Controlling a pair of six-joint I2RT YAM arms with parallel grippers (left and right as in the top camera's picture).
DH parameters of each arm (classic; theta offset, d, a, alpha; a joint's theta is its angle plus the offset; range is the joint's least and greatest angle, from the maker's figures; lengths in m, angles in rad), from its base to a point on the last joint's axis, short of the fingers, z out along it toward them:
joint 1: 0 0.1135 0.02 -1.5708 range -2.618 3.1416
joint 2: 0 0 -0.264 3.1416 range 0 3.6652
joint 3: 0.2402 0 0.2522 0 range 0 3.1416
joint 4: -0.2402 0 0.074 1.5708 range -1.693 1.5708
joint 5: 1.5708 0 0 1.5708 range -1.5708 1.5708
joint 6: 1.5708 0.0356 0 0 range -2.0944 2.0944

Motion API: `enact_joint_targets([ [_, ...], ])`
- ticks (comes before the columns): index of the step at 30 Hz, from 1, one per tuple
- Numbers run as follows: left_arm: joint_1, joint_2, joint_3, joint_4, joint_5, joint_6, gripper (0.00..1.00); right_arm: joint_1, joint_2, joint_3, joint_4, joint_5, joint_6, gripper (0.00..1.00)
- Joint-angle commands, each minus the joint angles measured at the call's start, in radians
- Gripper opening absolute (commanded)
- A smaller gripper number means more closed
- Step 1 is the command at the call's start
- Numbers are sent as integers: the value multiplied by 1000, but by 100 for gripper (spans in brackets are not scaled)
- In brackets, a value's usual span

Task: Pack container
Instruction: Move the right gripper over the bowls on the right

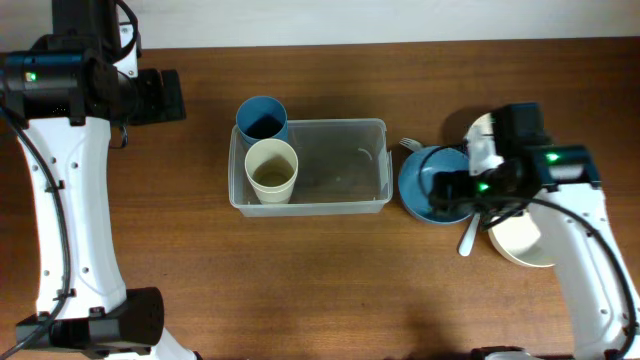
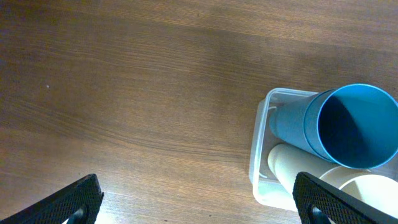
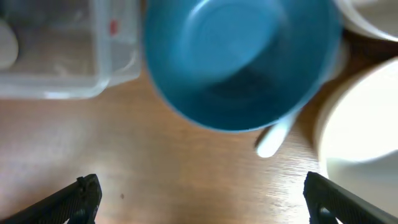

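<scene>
The clear container (image 1: 340, 165) lies mid-table, with a blue cup (image 1: 262, 118) and a cream cup (image 1: 271, 170) standing in its left end. My left gripper (image 1: 170, 95) hangs open above bare wood to the container's left. In the left wrist view the gripper (image 2: 199, 202) is empty, and the blue cup (image 2: 348, 124), cream cup (image 2: 311, 171) and container corner (image 2: 261, 155) sit at the right. My right gripper (image 1: 447, 192) hovers open over the blue bowl (image 1: 425, 175). Seen from the right wrist, the gripper (image 3: 202, 199) holds nothing, below the blue bowl (image 3: 239, 59) and the container (image 3: 56, 81).
A cream bowl (image 1: 525, 240) sits right of the blue bowl, with a white utensil handle (image 1: 467, 238) between them. A white fork (image 1: 408, 144) lies by the container's right end. Another white dish (image 1: 482, 135) shows behind my right arm.
</scene>
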Motion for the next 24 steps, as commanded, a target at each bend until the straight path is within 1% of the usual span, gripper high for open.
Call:
enact_joint_targets([
  [1,4,-2,-1,1,-11,-6,100,-87,0,23,3,-9,15,99],
  [3,4,-2,-1,1,-11,-6,100,-136,2,23,6,-25,16,99],
  [6,4,-2,-1,1,-11,-6,100,-189,12,23,21,-28,58,99],
  [9,4,-2,-1,1,-11,-6,100,-214,33,23,53,-56,57,100],
  [15,4,-2,-1,1,-11,-6,100,-212,94,23,102,-58,61,100],
  [17,4,-2,-1,1,-11,-6,100,-212,136,23,132,-58,90,96],
  [24,4,-2,-1,1,-11,-6,100,-206,263,23,211,-87,110,94],
])
